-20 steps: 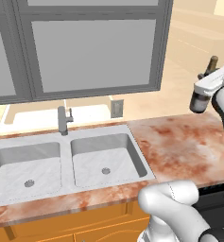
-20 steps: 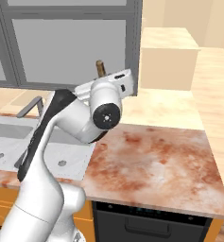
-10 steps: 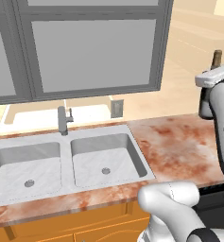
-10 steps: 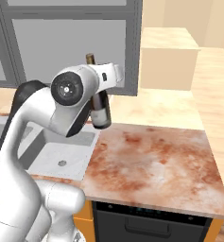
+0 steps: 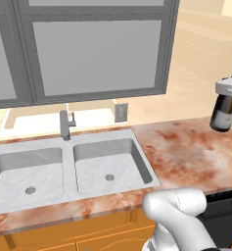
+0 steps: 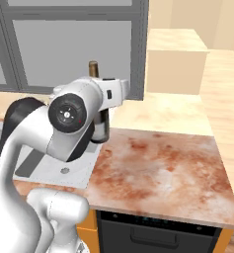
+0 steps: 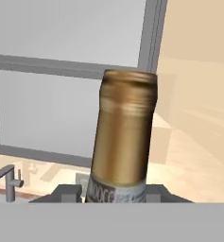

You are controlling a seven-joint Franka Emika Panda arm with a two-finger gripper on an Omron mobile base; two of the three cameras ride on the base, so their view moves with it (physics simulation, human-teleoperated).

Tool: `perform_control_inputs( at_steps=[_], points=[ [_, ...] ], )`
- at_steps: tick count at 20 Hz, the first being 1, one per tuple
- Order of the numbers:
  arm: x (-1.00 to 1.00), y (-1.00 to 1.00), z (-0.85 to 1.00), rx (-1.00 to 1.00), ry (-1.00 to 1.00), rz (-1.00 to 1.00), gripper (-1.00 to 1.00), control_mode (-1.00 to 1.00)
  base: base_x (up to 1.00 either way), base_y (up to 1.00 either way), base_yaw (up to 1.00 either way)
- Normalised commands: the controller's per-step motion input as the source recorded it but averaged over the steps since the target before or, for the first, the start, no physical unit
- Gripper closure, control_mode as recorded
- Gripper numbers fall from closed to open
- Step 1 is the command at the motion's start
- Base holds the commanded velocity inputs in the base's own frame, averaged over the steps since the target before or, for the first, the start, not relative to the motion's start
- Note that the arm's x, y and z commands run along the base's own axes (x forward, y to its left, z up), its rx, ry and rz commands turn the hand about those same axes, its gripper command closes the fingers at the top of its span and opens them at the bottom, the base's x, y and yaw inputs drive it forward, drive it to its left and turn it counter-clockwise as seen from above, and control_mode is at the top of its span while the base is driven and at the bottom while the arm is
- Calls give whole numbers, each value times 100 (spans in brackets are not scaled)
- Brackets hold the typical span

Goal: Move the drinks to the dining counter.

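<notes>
A dark wine bottle (image 5: pixel 223 113) with a gold-brown neck hangs upright in the air over the marble counter (image 5: pixel 186 152), to the right of the sink. My gripper (image 5: pixel 230 89) is shut on its upper part. In the right base view the bottle (image 6: pixel 101 132) sits behind my white hand, its brown top poking up above the gripper (image 6: pixel 107 97). In the hand view the bottle neck (image 7: pixel 124 137) rises close up from between the fingertips (image 7: pixel 66 193), with a pale label at its base. The dining counter is out of view.
A steel double sink (image 5: pixel 68 166) with a grey faucet (image 5: pixel 64 123) lies left of the bottle, under a grey-framed window (image 5: pixel 98 54). The counter's front edge has a dark dishwasher (image 6: pixel 153 232) below it. A pale block (image 6: pixel 176 66) stands further back.
My arm's upper links have swung round in front of the right base camera. The hand and held bottle drifted a little right and lower in the left base view. The grip is unchanged.
</notes>
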Motion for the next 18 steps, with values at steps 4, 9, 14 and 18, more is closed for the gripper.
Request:
perform_control_inputs(
  at_steps=[4, 9, 14, 18],
  points=[
    [-12, 0, -3, 8, 0, -2, 100, -100, 0, 0, 0],
    [-13, 0, -13, 0, 0, -4, 100, -100, 0, 0, 0],
    [0, 0, 0, 0, 0, 0, 100, 100, -3, -13, -15],
    [0, 0, 0, 0, 0, 0, 100, 100, -11, -6, -70]
  ],
)
